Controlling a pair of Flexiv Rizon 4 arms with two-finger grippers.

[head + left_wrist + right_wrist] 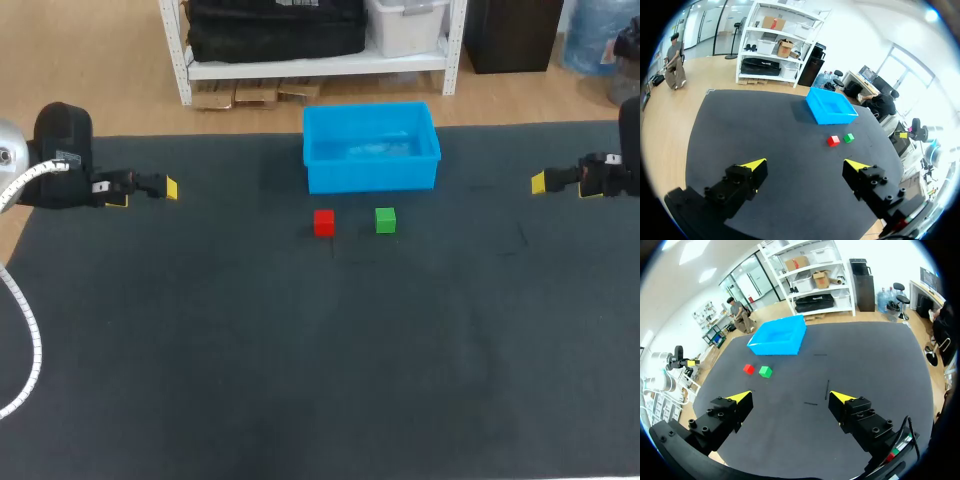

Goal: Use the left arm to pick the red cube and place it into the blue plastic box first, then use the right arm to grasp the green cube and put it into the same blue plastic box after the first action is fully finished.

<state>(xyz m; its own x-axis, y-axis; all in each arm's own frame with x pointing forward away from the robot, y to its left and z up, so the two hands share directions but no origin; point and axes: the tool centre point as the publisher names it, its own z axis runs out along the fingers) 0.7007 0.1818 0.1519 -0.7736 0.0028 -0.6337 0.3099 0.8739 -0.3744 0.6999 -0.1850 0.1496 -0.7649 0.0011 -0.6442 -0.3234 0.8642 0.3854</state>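
Observation:
The red cube and the green cube sit side by side on the dark mat, just in front of the empty blue plastic box. My left gripper hovers at the far left of the table, open and holding nothing. At the far right, my right gripper is likewise open and holds nothing. From the left wrist, the red cube, green cube and box lie well ahead of the open gripper. In the right wrist view, the cubes and box lie ahead of its gripper.
A dark mat covers the whole tabletop. Its wide front half holds nothing but faint marks. My other arm shows small at the table's far side in the left wrist view.

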